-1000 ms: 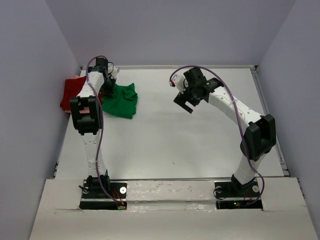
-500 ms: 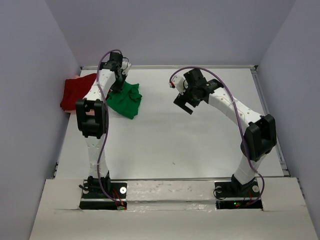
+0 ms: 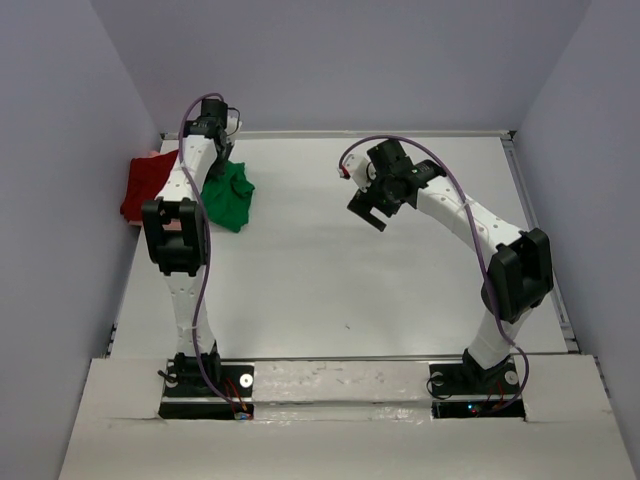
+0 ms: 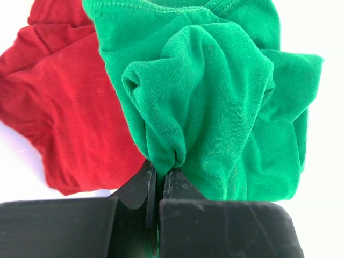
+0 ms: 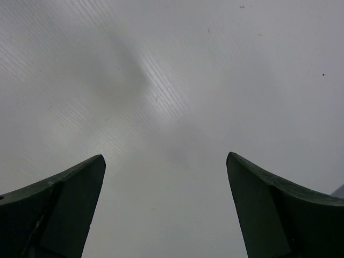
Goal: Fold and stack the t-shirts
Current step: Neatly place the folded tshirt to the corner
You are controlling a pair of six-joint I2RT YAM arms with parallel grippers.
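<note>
Left wrist view first: I see the green t-shirt (image 4: 215, 102) bunched into thick folds. A pinch of its cloth is clamped in the left gripper (image 4: 159, 180), whose jaws are pressed almost together with only the fabric between them. The rest of the shirt falls away from the fingers in a crumpled heap, and I cannot tell how much of it is lifted off the surface. A stitched hem shows at the top of the view. The shirt's left side lies over the dark red t-shirt (image 4: 54, 102), which spreads flatter beside it, wrinkled, on the white surface.

On the top external view I place both shirts in the far left corner of the table (image 3: 330, 270). The green one is just inside the left edge. The red one touches it on the outer side, out by the wall. The left arm stretches out over them, its wrist above the far end of the green shirt.

The right gripper (image 5: 165, 157) holds nothing. On my right wrist view its two fingers stand wide apart over the pale table surface. From above it hovers over the far middle of the table, well apart from both shirts.
</note>
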